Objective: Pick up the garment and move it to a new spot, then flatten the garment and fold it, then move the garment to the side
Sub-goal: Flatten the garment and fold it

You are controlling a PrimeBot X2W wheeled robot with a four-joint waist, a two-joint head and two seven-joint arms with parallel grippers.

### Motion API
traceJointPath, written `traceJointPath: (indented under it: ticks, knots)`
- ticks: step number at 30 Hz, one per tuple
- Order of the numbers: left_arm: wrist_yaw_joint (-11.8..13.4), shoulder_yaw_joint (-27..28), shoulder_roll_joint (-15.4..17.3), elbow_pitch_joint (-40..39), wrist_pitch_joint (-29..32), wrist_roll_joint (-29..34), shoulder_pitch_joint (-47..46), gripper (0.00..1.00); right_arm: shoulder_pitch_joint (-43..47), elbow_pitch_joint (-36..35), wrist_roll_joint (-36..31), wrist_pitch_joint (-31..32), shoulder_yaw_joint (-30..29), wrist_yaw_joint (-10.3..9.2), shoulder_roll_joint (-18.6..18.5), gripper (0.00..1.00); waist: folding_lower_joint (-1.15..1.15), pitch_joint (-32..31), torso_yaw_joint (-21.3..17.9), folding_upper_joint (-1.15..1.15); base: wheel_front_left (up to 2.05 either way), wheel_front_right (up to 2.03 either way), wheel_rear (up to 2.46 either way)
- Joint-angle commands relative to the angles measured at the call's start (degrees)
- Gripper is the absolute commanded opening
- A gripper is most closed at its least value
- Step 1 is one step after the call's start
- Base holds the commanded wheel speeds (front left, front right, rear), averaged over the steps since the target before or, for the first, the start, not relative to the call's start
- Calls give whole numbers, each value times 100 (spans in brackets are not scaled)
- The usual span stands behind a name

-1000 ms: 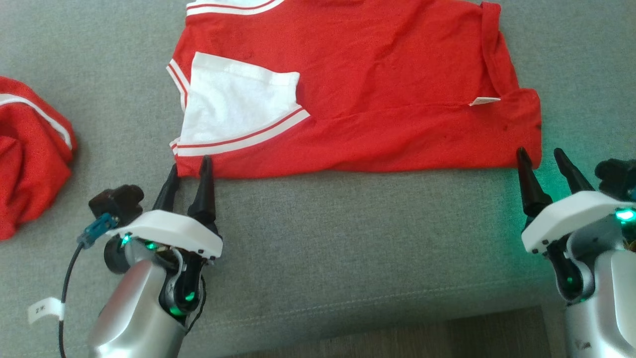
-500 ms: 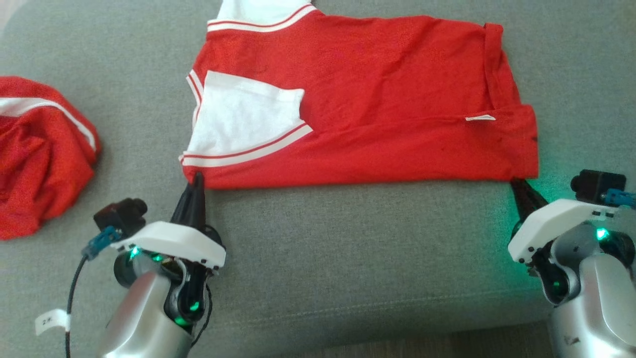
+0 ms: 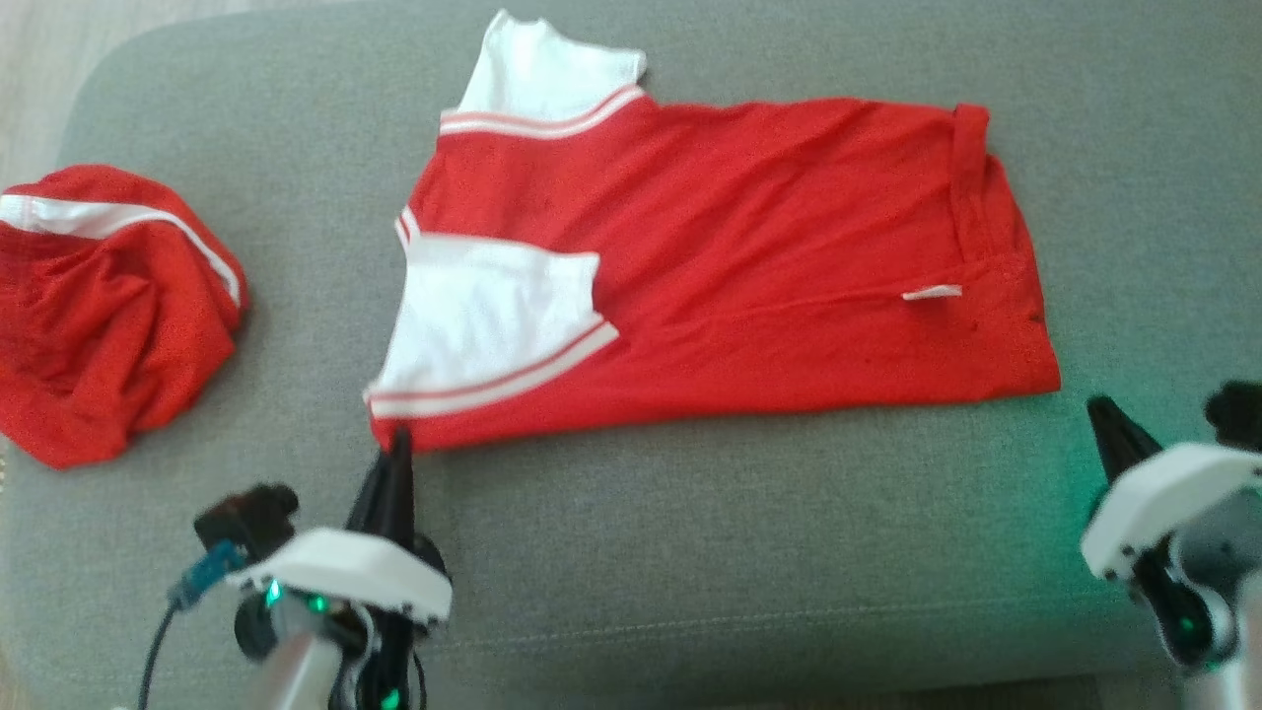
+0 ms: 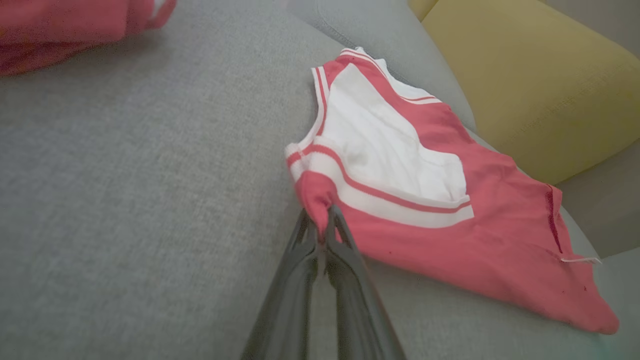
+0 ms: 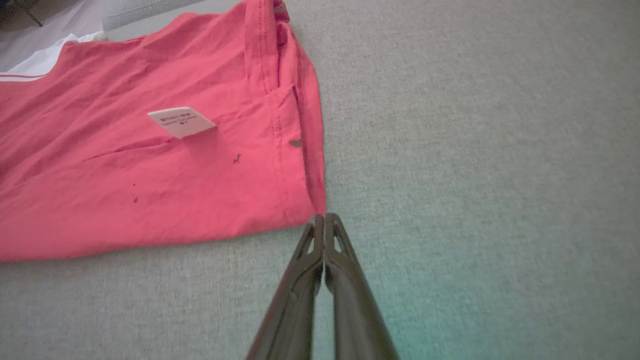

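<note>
Cloth is bunching between the fingers of the left pincer (image 4: 322, 227), which is clenching the near left corner of the red garment (image 3: 739, 247) just below its white sleeve (image 3: 488, 320). A second ago both pincers were standing spread at the two near corners; half a second ago the left had closed there and the right was still closing. Now the right pincer (image 5: 325, 220) is also sitting clenched, but no fabric is showing between its fingers. In the right wrist view the near right corner is ending just at the tips, and in the head view the tips are standing a little apart from that corner.

The garment is lying spread on the grey sofa seat (image 3: 690, 552), white label (image 5: 181, 121) facing up. Its near edge is now slanting, with the left corner nearer the robot than the right, though the camera has also been shifting. A second red garment (image 3: 108, 316) is lying crumpled well off to the left.

By my reading the right grasp is missing its corner, so the fold is not starting evenly. That pincer is probably needing to reopen and take the corner again before both lift.
</note>
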Motion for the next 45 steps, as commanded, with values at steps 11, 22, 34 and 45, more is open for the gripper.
traceJointPath:
  ticks: [11,22,34,45]
  knots:
    - [471,62,210,-1325,318,-31,957,0,602,-1298,311,388,-444,-2,275,100,0,-47,115,0,0,0,0]
    - [485,-31,208,-1361,305,106,568,0,-820,537,66,-175,-245,-2,403,100,0,198,212,0,0,0,0]
    - [346,-114,127,-1094,200,134,220,0,-1339,1772,-410,-276,-241,-2,400,0,0,295,378,0,0,0,0]
    - [388,56,240,-1068,91,57,548,0,-190,693,113,-276,-305,-2,122,0,0,40,215,0,0,0,0]
